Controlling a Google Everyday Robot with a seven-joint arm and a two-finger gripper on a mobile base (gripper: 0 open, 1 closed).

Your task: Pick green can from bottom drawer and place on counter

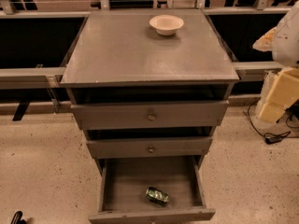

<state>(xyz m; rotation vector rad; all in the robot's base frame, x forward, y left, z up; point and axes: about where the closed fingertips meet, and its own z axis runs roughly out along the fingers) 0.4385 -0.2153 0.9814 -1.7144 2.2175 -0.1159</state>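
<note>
The green can (157,196) lies on its side in the open bottom drawer (117,190), near the drawer's front and slightly right of middle. The counter (121,50) is the grey top of the cabinet and carries a cream bowl (166,24) near its back edge. My gripper shows at the right edge, open and held higher than the counter. It is to the right of the drawer and the can and touches neither.
Two knobbed drawers (150,115) above the bottom one stand slightly pulled out. My gripper's white rounded shape (287,34) and yellow foam blocks (280,94) sit at the right edge, with a black cable (268,134) on the speckled floor. Grey rails run behind the cabinet.
</note>
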